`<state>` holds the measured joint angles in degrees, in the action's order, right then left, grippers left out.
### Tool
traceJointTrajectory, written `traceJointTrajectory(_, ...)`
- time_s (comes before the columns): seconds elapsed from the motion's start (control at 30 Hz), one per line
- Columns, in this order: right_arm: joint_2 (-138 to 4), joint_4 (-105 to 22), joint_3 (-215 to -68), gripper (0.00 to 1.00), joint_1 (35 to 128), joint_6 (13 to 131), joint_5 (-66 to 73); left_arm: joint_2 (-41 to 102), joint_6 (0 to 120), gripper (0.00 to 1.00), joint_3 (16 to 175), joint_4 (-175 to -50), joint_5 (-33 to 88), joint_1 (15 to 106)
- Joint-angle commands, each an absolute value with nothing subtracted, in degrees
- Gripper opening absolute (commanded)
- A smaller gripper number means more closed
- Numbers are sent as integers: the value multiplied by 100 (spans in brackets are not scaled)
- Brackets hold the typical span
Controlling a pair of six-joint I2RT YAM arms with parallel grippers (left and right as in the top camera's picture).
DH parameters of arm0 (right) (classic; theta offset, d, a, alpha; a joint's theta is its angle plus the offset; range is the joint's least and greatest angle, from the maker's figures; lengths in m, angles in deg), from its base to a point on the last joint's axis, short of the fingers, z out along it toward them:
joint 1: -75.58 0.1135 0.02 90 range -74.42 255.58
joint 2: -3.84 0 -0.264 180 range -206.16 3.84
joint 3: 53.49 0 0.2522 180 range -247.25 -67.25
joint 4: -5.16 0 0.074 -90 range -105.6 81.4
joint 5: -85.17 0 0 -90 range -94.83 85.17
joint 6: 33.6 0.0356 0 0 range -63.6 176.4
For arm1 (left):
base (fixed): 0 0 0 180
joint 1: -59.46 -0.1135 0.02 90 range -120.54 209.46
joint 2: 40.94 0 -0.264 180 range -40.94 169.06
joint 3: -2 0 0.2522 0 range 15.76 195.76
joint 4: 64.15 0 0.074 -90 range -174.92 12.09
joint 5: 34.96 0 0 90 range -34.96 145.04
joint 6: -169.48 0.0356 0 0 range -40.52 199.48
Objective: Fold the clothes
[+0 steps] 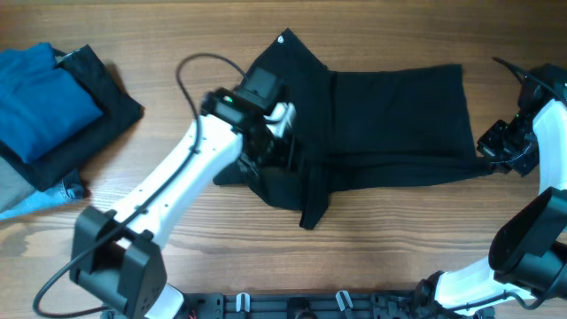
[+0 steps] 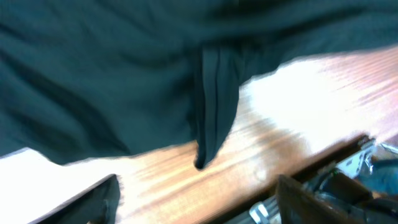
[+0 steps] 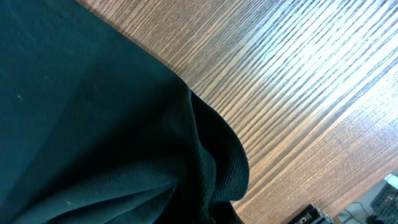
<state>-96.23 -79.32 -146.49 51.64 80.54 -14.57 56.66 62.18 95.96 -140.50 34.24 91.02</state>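
clothes [image 1: 381, 115] lie mid-desk [image 1: 399, 239], mostly flat, left end bunched into a loose flap. right jaws, on the right arm [image 1: 547, 133], are closed on the clothes' right robot-side corner, probably to keep that hem taut. left jaws, on the left arm [image 1: 177, 186] over the clothes' left end, look apart and empty, though the view is blurred. bare desk robot-side of the clothes leaves folding room. blue garment [image 1: 44, 97] on a black cloth [image 1: 111, 102] sits well left of the clothes.

clothes [image 1: 399, 111]: black | folded garment [image 1: 44, 97]: bright blue | table [image 1: 381, 257]: brown woodgrain
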Motion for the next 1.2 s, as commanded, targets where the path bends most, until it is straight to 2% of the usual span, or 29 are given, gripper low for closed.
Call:
traceJointTrajectory(0.0, -9603, -7921, -14776, 5, 5140, 7995, -1638, 5951, 5652, 91, 9089, -13860, 3228, 9543)
traceJointTrajectory(0.2, -9603, -7904, -14776, 6, 5140, 7888, -1531, 6167, 5206, 95, 8578, -13137, 2607, 9985)
traceJointTrajectory(0.43, -9603, -7910, -14776, 6, 5140, 7888, -1531, 6646, 4572, 96, 8422, -12957, 2598, 10238)
traceJointTrajectory(0.63, -9603, -7915, -14776, 6, 5140, 7888, -1531, 7011, 4555, 95, 8422, -12927, 2495, 10240)
traceJointTrajectory(0.7, -9603, -7904, -14776, 6, 5140, 7888, -1533, 7109, 4555, 91, 8422, -12791, 2377, 10238)
traceJointTrajectory(0.73, -9603, -7899, -14776, 6, 5140, 7888, -1531, 7140, 4557, 86, 8422, -12682, 2329, 10240)
traceJointTrajectory(0.77, -9603, -7899, -14776, 6, 5140, 7888, -1531, 7168, 4555, 76, 8422, -12573, 2310, 10251)
traceJointTrajectory(0.8, -9603, -7899, -14776, 6, 5140, 7888, -1533, 7168, 4557, 60, 8422, -12512, 2310, 10262)
traceJointTrajectory(0.83, -9603, -7901, -14776, 6, 5140, 7888, -1533, 7168, 4564, 52, 8422, -12474, 2314, 10262)
traceJointTrajectory(0.9, -9603, -7897, -14776, 6, 5140, 7888, -1533, 7168, 4642, 16, 8422, -12455, 2318, 10258)
traceJointTrajectory(0.93, -9603, -7893, -14776, 6, 5140, 7890, -1533, 7168, 4760, 4, 8422, -12463, 2314, 10240)
traceJointTrajectory(1.07, -9603, -7891, -14776, 6, 5140, 7888, -1531, 7098, 5160, 4, 8457, -12798, 2452, 10061)
traceJointTrajectory(1.17, -9603, -7880, -14776, 6, 5140, 7885, -1533, 6932, 5573, 4, 8687, -13532, 2799, 9709)
